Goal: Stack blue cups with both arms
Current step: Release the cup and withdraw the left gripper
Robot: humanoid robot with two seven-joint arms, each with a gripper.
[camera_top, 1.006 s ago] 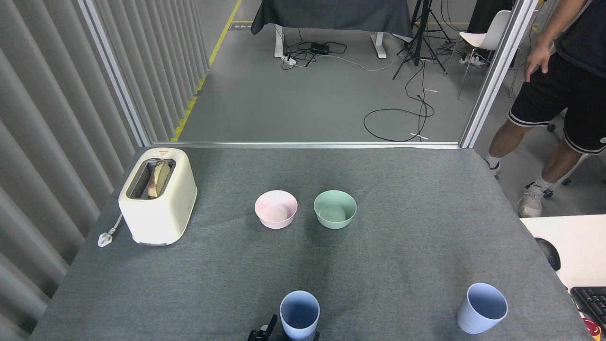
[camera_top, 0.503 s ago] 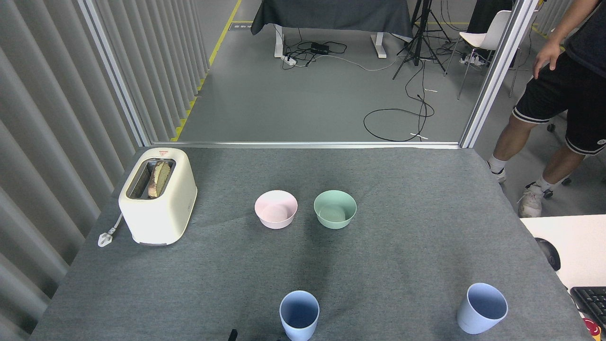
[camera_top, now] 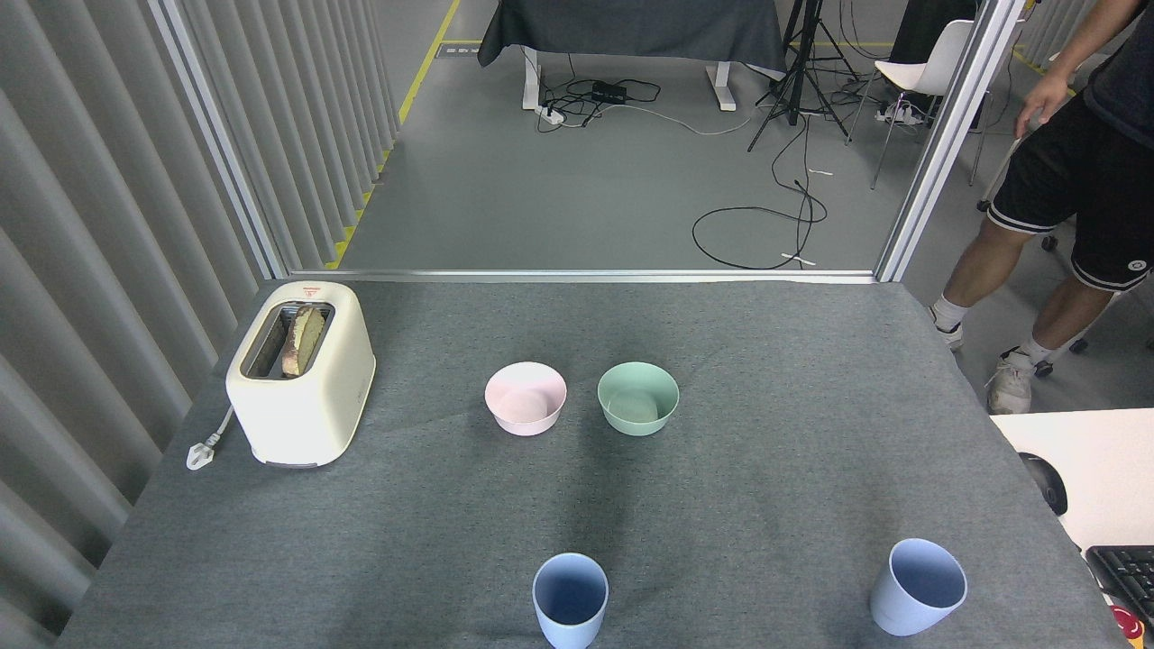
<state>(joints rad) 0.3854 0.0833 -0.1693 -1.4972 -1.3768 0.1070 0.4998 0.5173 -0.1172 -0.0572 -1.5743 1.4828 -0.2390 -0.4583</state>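
Blue cups (camera_top: pixel 570 598) (camera_top: pixel 918 586) stand apart, bowls (camera_top: pixel 526 398) (camera_top: pixel 637 397) behind; no claw visible.

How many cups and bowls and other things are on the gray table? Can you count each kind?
Blue cups: 2, one at and one at
Bowls: 2, a pink bowl and a green bowl
Toaster: 1
Total: 5
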